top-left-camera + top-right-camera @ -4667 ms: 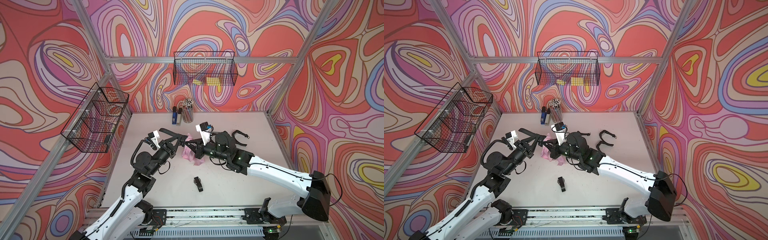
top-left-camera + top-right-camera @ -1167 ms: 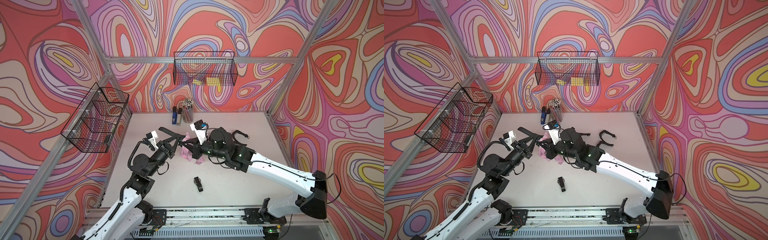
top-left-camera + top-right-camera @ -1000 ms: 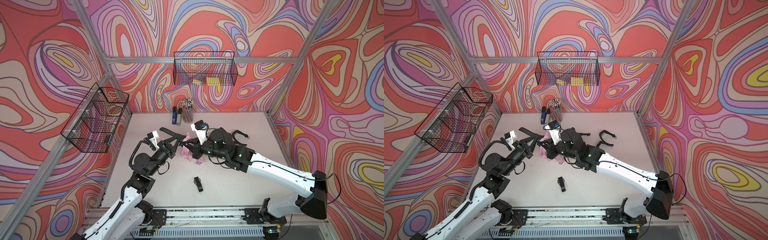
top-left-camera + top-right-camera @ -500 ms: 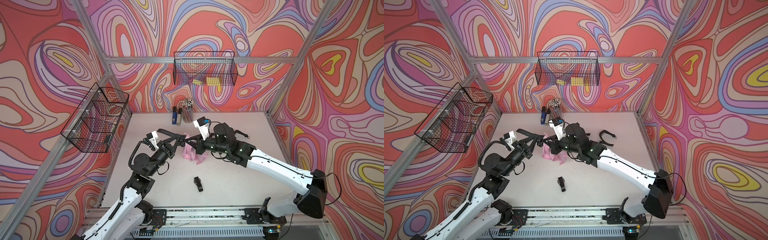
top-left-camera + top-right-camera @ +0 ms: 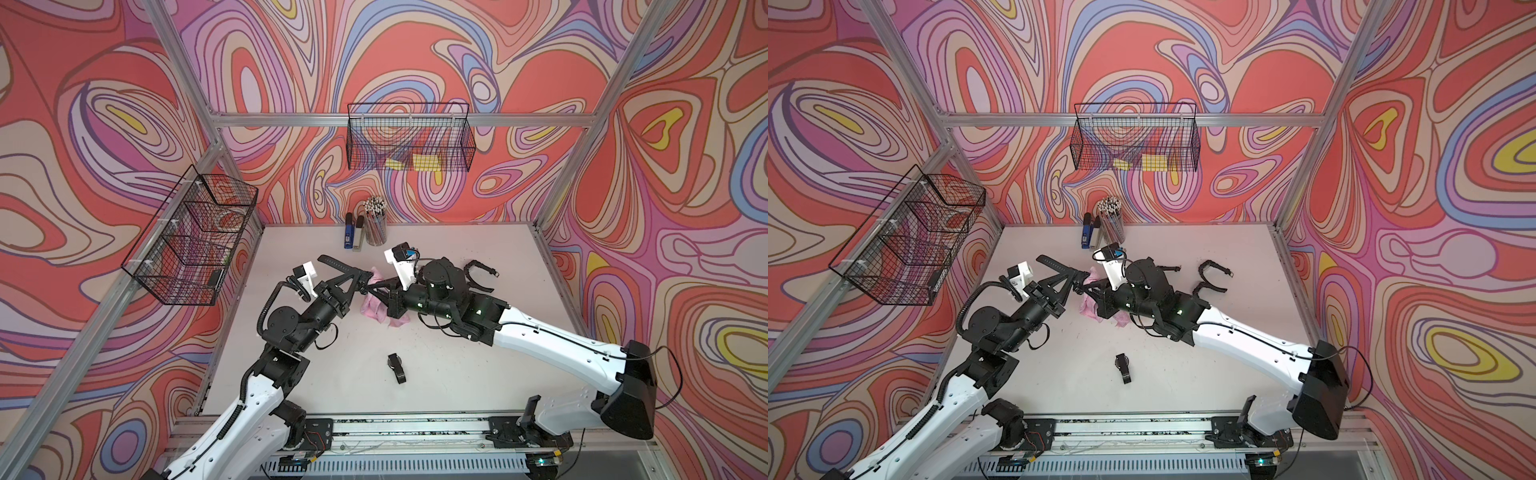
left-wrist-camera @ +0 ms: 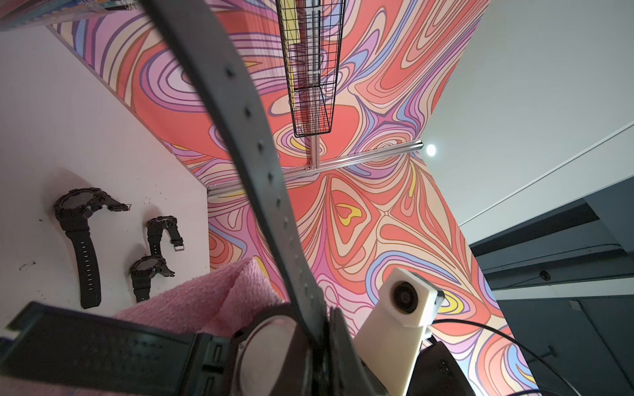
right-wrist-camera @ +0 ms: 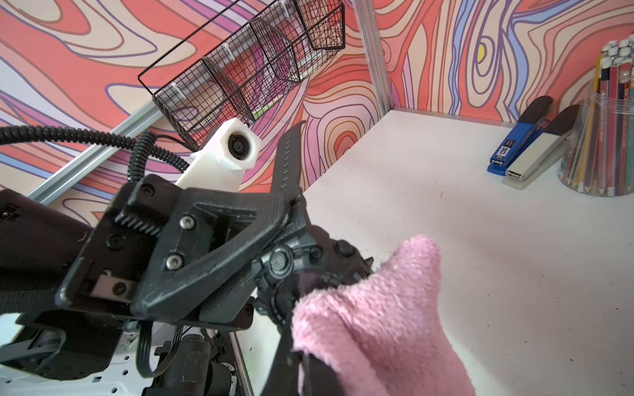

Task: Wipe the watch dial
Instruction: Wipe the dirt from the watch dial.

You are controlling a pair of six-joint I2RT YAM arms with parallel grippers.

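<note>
White, speck-dusted table sits between 3 swirl-patterned walls bearing 2 wire baskets.

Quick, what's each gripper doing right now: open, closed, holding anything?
Left gripper: closed on the watch.
Right gripper: closed on the pink cloth.

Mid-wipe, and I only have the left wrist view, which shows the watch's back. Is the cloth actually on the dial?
Observer: Yes. In the right wrist view the pink cloth lies against the dial of the watch, covering part of it.
Operator: What's holding the cloth?
Observer: The right gripper, shut on it. In a top view the rest of the cloth hangs below that arm.
Operator: Any watch outside my view?
Observer: A loose watch lies on the table near the front rail, apart from both arms.
</note>
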